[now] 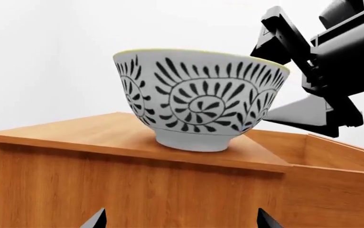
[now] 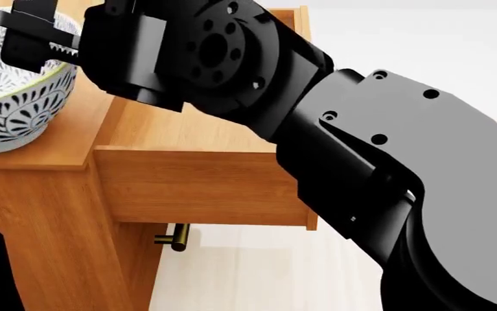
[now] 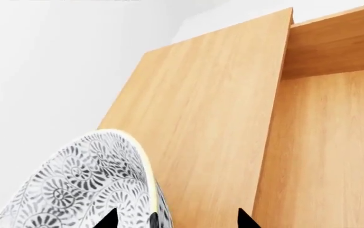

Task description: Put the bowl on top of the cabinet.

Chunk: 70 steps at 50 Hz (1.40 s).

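The bowl, white with a dark floral pattern and a yellowish rim, stands upright on the flat top of the honey-brown cabinet. It shows at the far left of the head view, the bowl near the top's front edge. My right gripper is open and straddles the rim of the bowl, one fingertip over the inside, the other over the wood, with clear gaps on both sides. My left gripper is open, lower down, facing the cabinet's side with nothing between its fingers.
The cabinet's top drawer stands pulled out beside the bowl, its inside showing bare wood. A brass bar handle sticks out below it. My right arm fills the middle of the head view. A pale floor lies beyond.
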### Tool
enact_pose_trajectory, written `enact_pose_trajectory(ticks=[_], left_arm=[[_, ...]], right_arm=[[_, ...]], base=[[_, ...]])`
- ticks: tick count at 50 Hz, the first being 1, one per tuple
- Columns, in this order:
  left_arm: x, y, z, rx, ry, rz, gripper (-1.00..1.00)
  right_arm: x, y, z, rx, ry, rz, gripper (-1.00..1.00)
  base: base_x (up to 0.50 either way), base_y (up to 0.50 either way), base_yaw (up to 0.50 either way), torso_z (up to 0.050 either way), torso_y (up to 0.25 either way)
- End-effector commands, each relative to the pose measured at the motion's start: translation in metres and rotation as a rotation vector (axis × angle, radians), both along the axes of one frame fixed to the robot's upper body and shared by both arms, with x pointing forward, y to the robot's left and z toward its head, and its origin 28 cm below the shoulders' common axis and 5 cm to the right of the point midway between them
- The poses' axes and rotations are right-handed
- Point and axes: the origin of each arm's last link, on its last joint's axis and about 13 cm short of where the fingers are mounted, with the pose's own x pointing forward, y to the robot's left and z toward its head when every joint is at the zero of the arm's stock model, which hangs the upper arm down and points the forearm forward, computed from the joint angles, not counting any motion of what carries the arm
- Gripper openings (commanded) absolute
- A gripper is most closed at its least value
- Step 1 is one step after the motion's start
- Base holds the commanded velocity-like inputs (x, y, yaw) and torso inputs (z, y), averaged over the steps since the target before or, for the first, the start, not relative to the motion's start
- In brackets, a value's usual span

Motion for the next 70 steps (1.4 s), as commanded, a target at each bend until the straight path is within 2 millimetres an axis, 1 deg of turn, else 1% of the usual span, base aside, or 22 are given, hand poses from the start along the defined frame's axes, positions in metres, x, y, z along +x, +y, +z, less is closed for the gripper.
enact_pose_trajectory(ticks=[1,10,18,25,28,36,39,43,44,49,50,52,53,55,57,59,63,64,65,67,68,70], left_arm=[[-0.001,0.0,0.005,-0.024,-0.025,-0.015,1.0],[-0.001,0.0,0.004,-0.022,-0.025,-0.017,1.0],[-0.001,-0.001,0.005,-0.016,-0.028,-0.018,1.0],[-0.002,-0.002,0.005,-0.007,-0.032,-0.016,1.0],[-0.002,-0.002,0.006,-0.004,-0.033,-0.014,1.0],[-0.001,-0.002,0.005,0.004,-0.034,-0.006,1.0],[-0.002,-0.003,0.005,0.012,-0.033,-0.009,1.0],[-0.002,-0.003,0.005,0.015,-0.035,-0.009,1.0],[-0.002,-0.003,0.005,0.015,-0.034,-0.008,1.0],[-0.002,-0.003,0.006,0.016,-0.036,-0.004,1.0],[-0.003,-0.003,0.006,0.017,-0.038,-0.004,1.0],[-0.003,-0.003,0.006,0.017,-0.038,-0.005,1.0],[-0.003,-0.003,0.006,0.017,-0.038,-0.006,1.0],[-0.003,-0.003,0.007,0.017,-0.041,-0.005,1.0],[-0.002,-0.003,0.006,0.017,-0.038,-0.004,1.0],[-0.002,-0.004,0.005,0.02,-0.034,-0.01,1.0],[-0.003,-0.005,0.006,0.022,-0.038,-0.016,1.0],[-0.003,-0.005,0.006,0.022,-0.039,-0.016,1.0],[-0.003,-0.005,0.006,0.022,-0.039,-0.015,1.0],[-0.003,-0.005,0.006,0.021,-0.038,-0.014,1.0],[-0.003,-0.005,0.006,0.021,-0.039,-0.015,1.0],[-0.004,-0.005,0.007,0.021,-0.042,-0.015,1.0]], right_arm=[[-0.002,0.007,0.0,0.012,-0.018,0.037,1.0],[-0.002,0.006,0.006,0.043,-0.019,0.037,1.0],[0.002,-0.003,0.025,0.039,-0.074,-0.002,1.0],[0.007,-0.017,0.05,0.062,-0.133,-0.046,1.0],[0.007,-0.022,0.059,0.036,-0.166,-0.057,1.0],[0.007,-0.038,0.087,0.072,-0.246,-0.076,1.0],[0.006,-0.048,0.103,0.079,-0.315,-0.088,1.0],[0.008,-0.06,0.113,0.093,-0.378,-0.109,1.0],[0.005,-0.067,0.115,0.098,-0.42,-0.113,1.0],[-0.008,-0.085,0.106,0.099,-0.51,-0.161,1.0],[-0.012,-0.09,0.101,0.081,-0.576,-0.183,1.0],[-0.013,-0.095,0.095,0.106,-0.577,-0.214,1.0],[-0.015,-0.102,0.087,0.098,-0.617,-0.238,1.0],[-0.021,-0.106,0.081,0.122,-0.666,-0.256,1.0],[-0.029,-0.112,0.067,0.081,-0.764,-0.308,1.0],[-0.036,-0.117,0.057,0.1,-0.76,-0.312,1.0],[-0.049,-0.126,0.043,0.019,-0.851,-0.377,1.0],[-0.054,-0.129,0.039,0.049,-0.903,-0.403,1.0],[-0.062,-0.132,0.035,0.026,-0.923,-0.42,1.0],[-0.067,-0.134,0.027,0.002,-0.927,-0.444,1.0],[-0.072,-0.137,0.017,-0.059,-0.948,-0.467,1.0],[-0.077,-0.139,0.007,-0.102,-0.967,-0.501,1.0]], base=[[0.0,0.0,0.0,0.0,0.0],[0.0,0.0,0.0,0.0,0.0],[0.0,0.0,0.0,0.0,0.0],[0.0,0.0,0.0,0.0,0.0],[0.0,0.0,0.0,0.0,0.0],[0.0,0.0,0.0,0.0,0.0],[0.0,0.0,0.0,0.0,0.0],[0.0,0.0,0.0,0.0,0.0],[0.0,0.0,0.0,0.0,0.0],[0.0,0.0,0.0,0.0,0.0],[0.0,0.0,0.0,0.0,0.0],[0.0,0.0,0.0,0.0,0.0],[0.0,0.0,0.0,0.0,0.0],[0.0,0.0,0.0,0.0,0.0],[0.0,0.0,0.0,0.0,0.0],[0.0,0.0,0.0,0.0,0.0],[0.0,0.0,0.0,0.0,0.0],[0.0,0.0,0.0,0.0,0.0],[0.0,0.0,0.0,0.0,0.0],[0.0,0.0,0.0,0.0,0.0],[0.0,0.0,0.0,0.0,0.0],[0.0,0.0,0.0,0.0,0.0]])
